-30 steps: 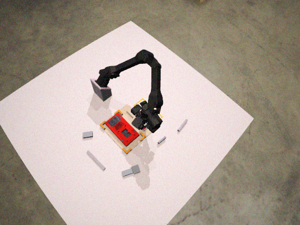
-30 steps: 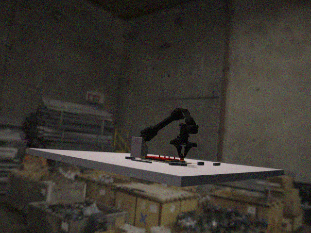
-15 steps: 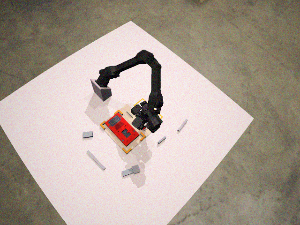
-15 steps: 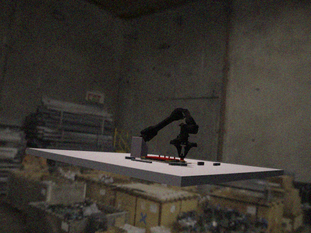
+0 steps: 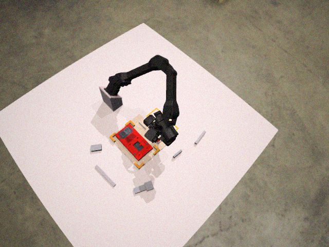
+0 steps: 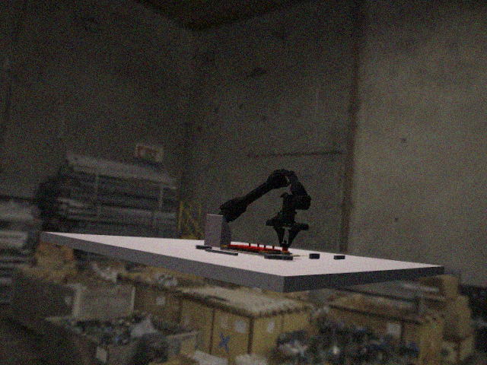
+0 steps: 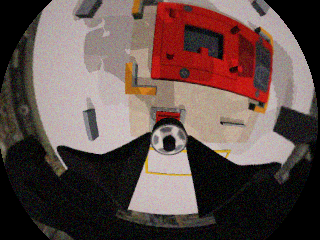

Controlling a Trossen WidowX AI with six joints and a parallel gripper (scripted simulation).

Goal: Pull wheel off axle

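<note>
A dim concrete room with stacked boxes surrounds a white surface carrying the arm and a tan board with a red plate on it. In the wrist view the end effector is clamped on the wheel, a small pale disc with dark spots held between the two dark fingers. The red plate lies at about 1 o'clock from the wheel, and a yellow-outlined marked area shows just below it, at 6 o'clock.

Whether the wheel has cleared the axle is hard to tell — the axle itself is hidden under the wheel, and in the exterior view the end effector hangs very low over the board.

To do this step well, I would lift straight up along the axle's line, without tilting, until the wheel is plainly free — only then move sideways toward the yellow outline. Lower it flat inside the lines, spread the fingers fully, and rise clear of the wheel.
</note>
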